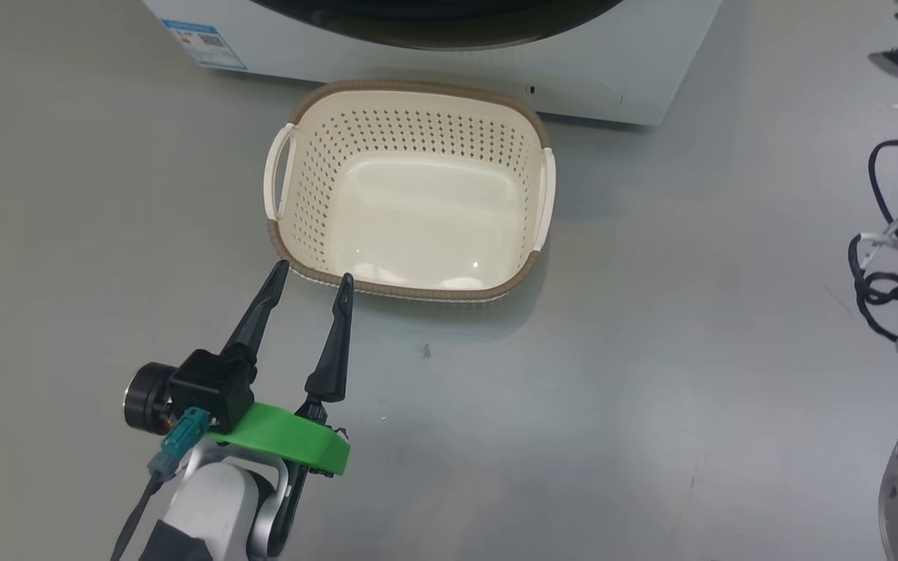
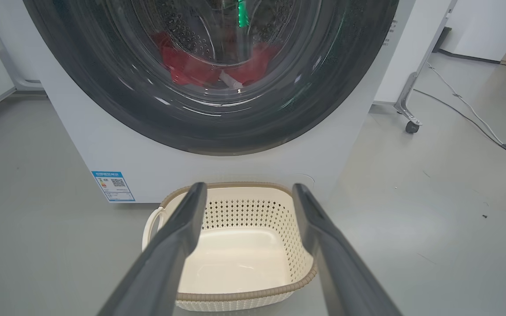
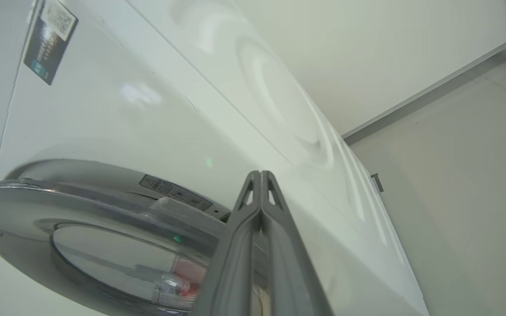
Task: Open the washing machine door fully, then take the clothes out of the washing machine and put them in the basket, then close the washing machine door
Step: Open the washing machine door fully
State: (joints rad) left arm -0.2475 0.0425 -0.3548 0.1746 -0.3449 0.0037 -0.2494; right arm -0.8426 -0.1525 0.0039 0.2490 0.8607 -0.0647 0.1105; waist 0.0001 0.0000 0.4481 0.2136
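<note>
Washing machine door, round glossy black-rimmed glass (image 2: 218,136): looks shut | right hand (image 3: 260,173): closed, empty, tips at door edge, likely to pry | left hand (image 1: 313,273): spread wide, empty

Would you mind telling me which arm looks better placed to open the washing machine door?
Likely the right. The right gripper, shut, sits close beside the washing machine door, while the left gripper hangs open low at the basket, away from the door.
</note>
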